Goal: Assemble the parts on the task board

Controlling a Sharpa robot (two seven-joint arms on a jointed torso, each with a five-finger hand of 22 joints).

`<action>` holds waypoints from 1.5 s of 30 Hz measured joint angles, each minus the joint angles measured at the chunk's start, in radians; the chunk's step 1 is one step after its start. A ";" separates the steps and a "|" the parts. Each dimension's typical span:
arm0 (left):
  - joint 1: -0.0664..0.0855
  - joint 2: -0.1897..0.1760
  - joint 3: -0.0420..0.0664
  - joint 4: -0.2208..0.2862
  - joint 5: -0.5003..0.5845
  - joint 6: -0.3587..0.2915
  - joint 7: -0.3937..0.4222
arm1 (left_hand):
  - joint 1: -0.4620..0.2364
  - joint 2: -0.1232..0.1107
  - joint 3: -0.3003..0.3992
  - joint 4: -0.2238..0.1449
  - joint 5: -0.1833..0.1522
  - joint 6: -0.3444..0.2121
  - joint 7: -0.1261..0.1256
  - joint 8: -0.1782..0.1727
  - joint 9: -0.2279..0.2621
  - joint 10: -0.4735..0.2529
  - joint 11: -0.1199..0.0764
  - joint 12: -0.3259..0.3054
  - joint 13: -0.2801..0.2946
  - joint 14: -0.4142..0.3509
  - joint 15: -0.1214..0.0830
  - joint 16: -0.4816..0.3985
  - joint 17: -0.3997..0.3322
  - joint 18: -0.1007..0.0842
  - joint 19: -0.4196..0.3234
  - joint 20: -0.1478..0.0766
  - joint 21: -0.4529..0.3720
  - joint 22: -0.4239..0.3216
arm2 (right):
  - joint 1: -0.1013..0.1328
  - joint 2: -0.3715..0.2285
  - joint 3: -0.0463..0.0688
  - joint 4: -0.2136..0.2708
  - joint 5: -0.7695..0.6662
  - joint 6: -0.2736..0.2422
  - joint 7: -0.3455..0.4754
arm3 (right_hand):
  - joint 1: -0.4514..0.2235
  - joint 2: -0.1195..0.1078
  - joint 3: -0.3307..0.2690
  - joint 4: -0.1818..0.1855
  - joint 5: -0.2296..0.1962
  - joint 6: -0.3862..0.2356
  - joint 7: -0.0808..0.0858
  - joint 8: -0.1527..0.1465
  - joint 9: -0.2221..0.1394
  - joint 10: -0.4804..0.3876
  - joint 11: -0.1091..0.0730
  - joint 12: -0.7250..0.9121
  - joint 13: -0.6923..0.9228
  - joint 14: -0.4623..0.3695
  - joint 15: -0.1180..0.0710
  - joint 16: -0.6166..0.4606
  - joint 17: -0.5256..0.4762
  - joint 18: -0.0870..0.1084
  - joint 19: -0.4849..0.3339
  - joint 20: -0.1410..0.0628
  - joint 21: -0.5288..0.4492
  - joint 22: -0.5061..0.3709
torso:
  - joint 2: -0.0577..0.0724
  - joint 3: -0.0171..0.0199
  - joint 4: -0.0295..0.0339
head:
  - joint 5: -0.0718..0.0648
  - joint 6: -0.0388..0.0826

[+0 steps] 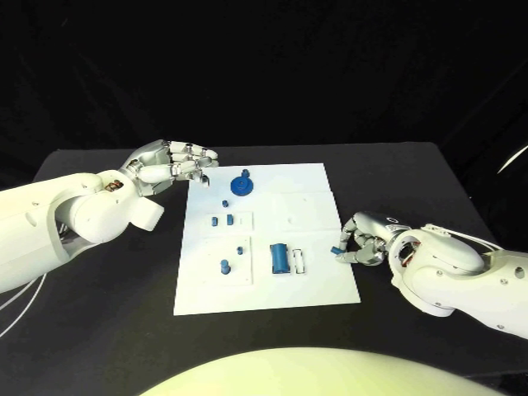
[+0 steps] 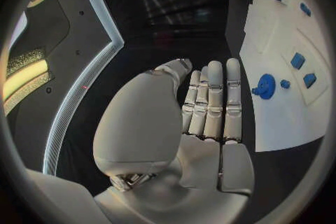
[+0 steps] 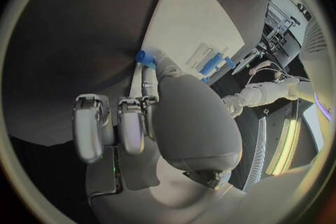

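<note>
- I judged the step in hand to be a pick-up: my right hand sat at the right edge of the white board, pinching a small blue peg between thumb and a finger, just inside the board's edge over the white board.
- In the right wrist view the same peg showed at the fingertips, right at the board's border, with the other fingers curled lower down.
- My left hand hovered near the board's far left corner, holding nothing; in the left wrist view its fingers lay straight and pressed side by side, not touching the board.
- The next move, as I read it, called for carrying the peg inward and setting it upright into a free seat (which seat, I could not tell from here).
- Count of blue pieces on the board, head view: one round knob near the far end; one large ribbed block toward the near end.
- Five small pieces, as best I could count: one just below the knob, a pair side by side, one further down, and one left of the block.
- One peg in hand, one board, two hands.
</note>
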 measured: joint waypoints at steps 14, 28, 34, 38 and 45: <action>0.000 -0.001 0.000 0.001 0.000 0.000 -0.001 | 0.000 0.000 0.000 0.000 0.000 0.000 0.000 0.000 0.000 0.000 0.000 0.000 0.000 0.000 0.000 0.000 0.000 0.000 0.000 0.000 0.000 0.001 | -0.004 0.008 -0.002 0.027 -0.050 0.006 -0.020 | 0.015 -0.060 0.159 0.010 0.196 0.019 -0.002 -0.015 -0.015 0.000 0.000 0.000 0.000 0.000 0.000 0.000 0.000 0.000 0.000 0.000 0.010 0.000 | 0.000 0.0006 -0.0003 | -0.001 0.000; 0.000 0.001 0.000 0.001 0.000 0.000 -0.001 | 0.000 0.000 0.000 0.000 0.000 0.000 0.000 0.000 0.000 0.000 0.000 0.000 0.000 0.000 0.000 0.000 0.000 0.000 0.000 0.000 0.000 0.001 | 0.037 0.005 -0.006 0.118 -0.055 -0.047 -0.042 | -0.012 -0.087 0.222 0.007 0.267 0.020 -0.004 -0.004 -0.003 -0.004 -0.003 0.000 0.000 -0.004 -0.004 0.000 0.000 0.000 0.004 -0.004 0.035 0.000 | 0.000 0.0006 -0.0004 | 0.000 -0.003; 0.000 0.001 0.000 0.002 0.000 0.000 -0.001 | 0.000 0.000 0.000 0.000 0.000 0.000 0.000 0.000 0.000 0.000 0.000 0.000 0.000 0.000 0.000 0.000 0.000 0.000 0.000 0.000 0.000 0.001 | 0.040 0.029 -0.006 0.127 -0.029 -0.082 -0.042 | -0.048 -0.098 0.234 0.014 0.266 0.025 -0.009 0.001 0.003 0.000 -0.007 0.000 0.000 -0.004 -0.004 0.000 0.000 0.000 0.000 -0.007 0.035 0.000 | 0.000 0.0000 -0.0004 | -0.001 -0.004; 0.000 0.002 0.000 0.002 0.000 0.000 -0.001 | 0.000 0.000 0.000 0.000 0.000 0.000 0.000 0.000 0.000 0.000 0.000 0.000 0.000 0.000 0.000 0.000 0.000 0.000 -0.003 0.003 0.000 0.002 | 0.038 0.050 -0.006 0.117 0.004 -0.098 -0.043 | -0.091 -0.092 0.239 0.019 0.235 0.026 -0.010 0.005 0.005 0.000 -0.007 0.000 0.000 -0.004 -0.004 0.000 0.000 0.000 0.000 -0.007 0.035 0.000 | 0.000 -0.0003 -0.0004 | -0.003 -0.004; 0.000 0.001 0.000 0.005 0.000 0.000 -0.001 | 0.000 0.000 0.000 0.000 0.000 0.000 0.000 0.000 0.000 0.000 0.000 0.000 0.000 0.000 0.000 0.000 0.001 0.000 -0.004 0.004 -0.001 0.003 | 0.022 0.089 -0.006 0.090 0.080 -0.115 -0.049 | -0.211 -0.072 0.242 0.022 0.197 0.033 -0.017 0.017 0.016 -0.002 -0.009 0.002 0.000 -0.003 -0.010 0.002 0.000 0.000 0.000 -0.007 0.036 -0.001 | 0.001 -0.0002 0.0008 | -0.006 -0.006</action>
